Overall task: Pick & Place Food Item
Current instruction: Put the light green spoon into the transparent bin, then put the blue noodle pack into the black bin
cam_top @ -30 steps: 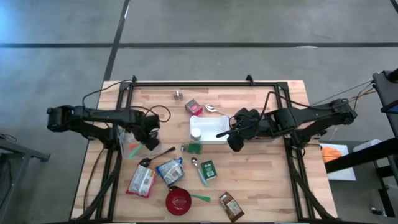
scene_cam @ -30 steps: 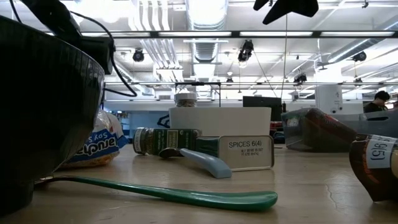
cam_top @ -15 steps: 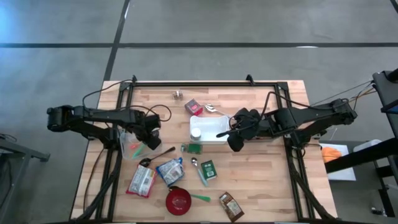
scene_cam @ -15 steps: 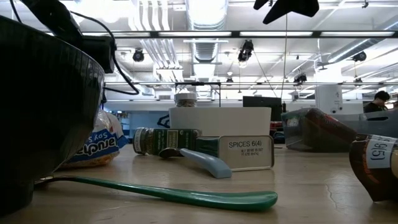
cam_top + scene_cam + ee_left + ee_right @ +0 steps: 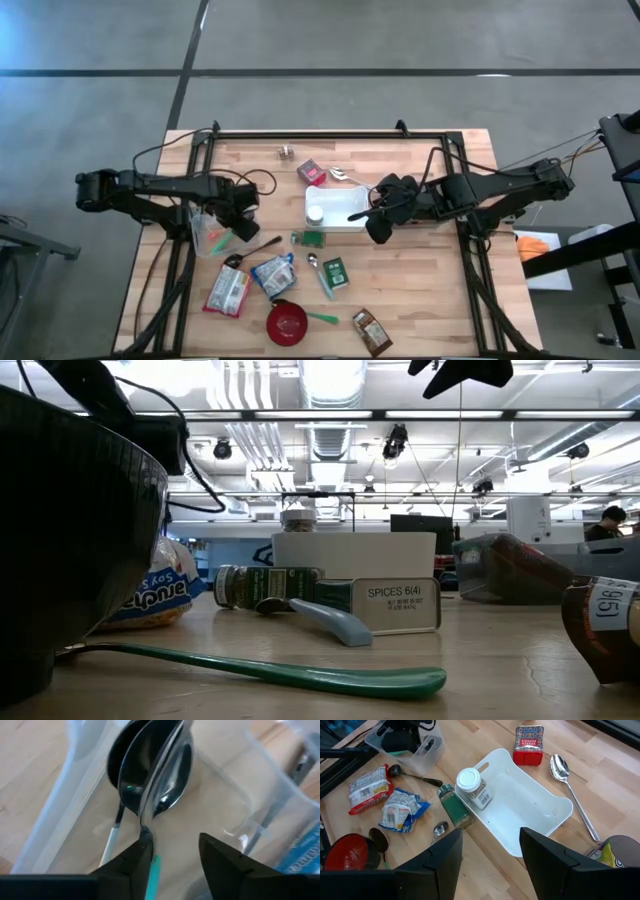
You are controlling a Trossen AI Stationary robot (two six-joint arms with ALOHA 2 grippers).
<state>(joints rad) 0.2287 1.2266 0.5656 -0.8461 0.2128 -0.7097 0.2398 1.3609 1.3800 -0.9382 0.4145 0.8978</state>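
Left gripper point(image 5: 172, 852), fingers apart, hangs over the clear bin point(image 5: 212, 234) at the counter's point(image 5: 420, 290) nine o'clock; right gripper point(image 5: 490, 845), fingers apart, hovers by the white tray point(image 5: 530, 810).

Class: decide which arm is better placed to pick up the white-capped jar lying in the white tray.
Probably the right: the right gripper hangs at the white tray holding the jar; the left gripper is across the table.
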